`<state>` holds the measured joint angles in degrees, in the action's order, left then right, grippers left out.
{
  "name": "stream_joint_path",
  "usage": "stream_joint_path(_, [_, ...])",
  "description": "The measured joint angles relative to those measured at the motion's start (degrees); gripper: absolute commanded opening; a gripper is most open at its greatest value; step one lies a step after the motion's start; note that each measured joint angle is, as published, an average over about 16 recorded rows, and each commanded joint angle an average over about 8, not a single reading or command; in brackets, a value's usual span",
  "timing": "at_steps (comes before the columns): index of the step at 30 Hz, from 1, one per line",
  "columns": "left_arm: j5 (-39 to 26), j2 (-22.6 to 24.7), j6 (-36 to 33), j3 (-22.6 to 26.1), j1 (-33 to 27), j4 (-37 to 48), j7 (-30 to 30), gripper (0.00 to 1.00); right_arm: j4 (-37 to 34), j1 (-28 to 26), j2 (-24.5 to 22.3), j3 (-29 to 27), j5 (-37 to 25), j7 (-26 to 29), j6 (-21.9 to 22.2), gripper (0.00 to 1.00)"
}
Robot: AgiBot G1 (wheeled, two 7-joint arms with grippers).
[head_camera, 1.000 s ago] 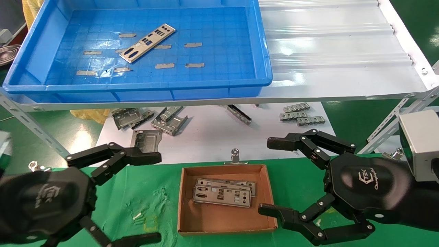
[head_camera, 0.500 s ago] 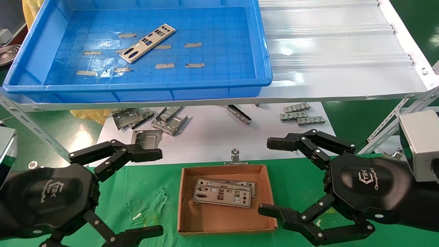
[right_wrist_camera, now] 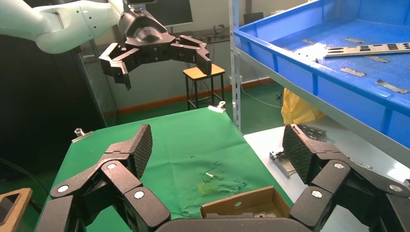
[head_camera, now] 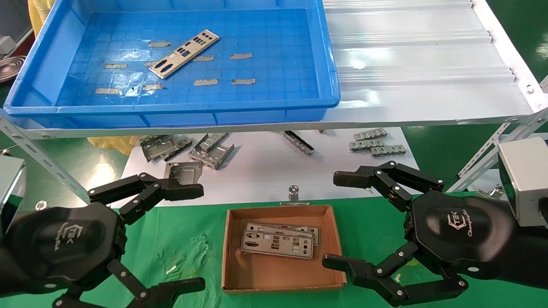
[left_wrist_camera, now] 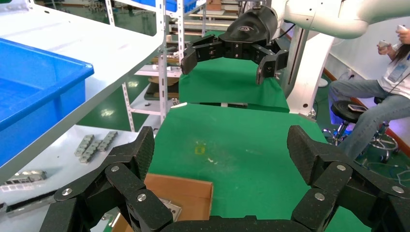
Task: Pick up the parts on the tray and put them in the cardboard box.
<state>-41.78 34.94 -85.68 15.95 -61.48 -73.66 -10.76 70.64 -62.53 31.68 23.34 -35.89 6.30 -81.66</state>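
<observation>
A factory-floor workstation or robot test workshop. A white corrugated shelf [head_camera: 419, 64] on slotted steel angle legs [head_camera: 38, 158] carries a blue plastic tray [head_camera: 274, 112] along its left end. Beneath it, a white board [head_camera: 265, 171] holds stamped grey metal brackets [head_camera: 212, 149]. The bench [head_camera: 192, 239] wears a green cloth held by a binder clip [head_camera: 293, 194]. The floor [left_wrist_camera: 104, 113] is painted green, more steel racking [left_wrist_camera: 167, 29] stands behind, and a seated person [left_wrist_camera: 382, 104] holds a controller.
</observation>
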Motion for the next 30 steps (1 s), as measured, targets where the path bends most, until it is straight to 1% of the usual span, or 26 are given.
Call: stream_joint_path(30, [-0.15,0.18,0.0,0.14,-0.15,0.3,0.12,1.0,0.0,0.0,0.0,0.0,-0.02,0.0,0.0,1.0])
